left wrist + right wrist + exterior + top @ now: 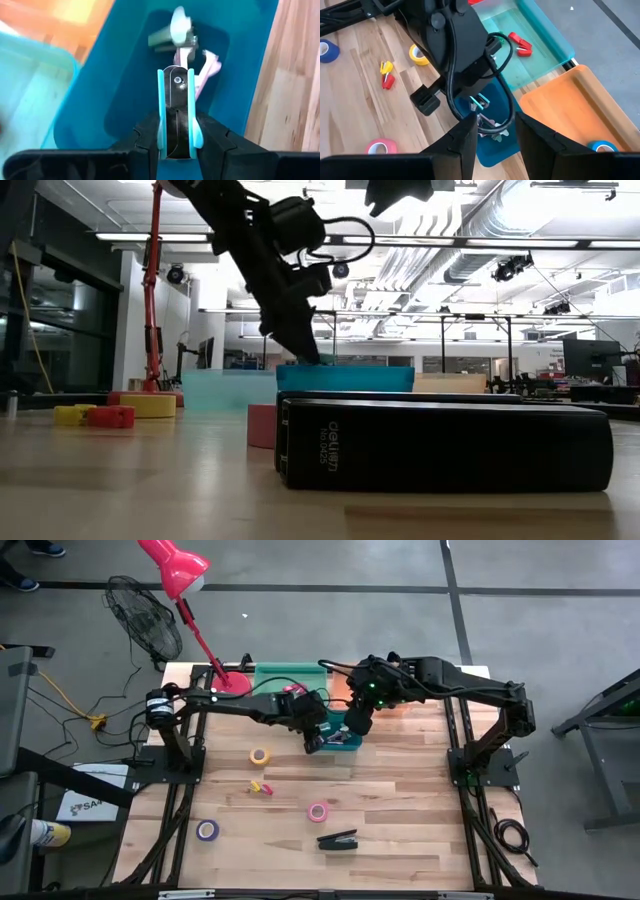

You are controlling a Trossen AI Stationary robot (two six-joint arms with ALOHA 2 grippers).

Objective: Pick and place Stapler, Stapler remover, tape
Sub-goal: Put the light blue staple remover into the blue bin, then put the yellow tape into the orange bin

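High view: L gripper [316, 743] hung over the small blue bin [349, 742] at the table's far middle; R gripper [357, 725] hovered just beside and above it. Stapler [338, 839] lay near the front edge, pink tape [317, 811] just behind it, yellow tape [260, 756] and purple tape [207, 830] further left, all apart from both arms.

Low view: L arm's fingers dipped to the blue bin's rim; stapler's black body filled the foreground.

L wrist view: fingers clenched on a teal staple remover [176, 112], held above the bin floor, where other removers [180, 37] already lay.

R wrist view: R fingers [465, 142] stood parted w/ nothing between them, looking down at the L gripper.

Risk: release from that height could bounce the remover off the others, or it could cling to a finger pad. The two grippers sat close, so lifting out might clip the R one.
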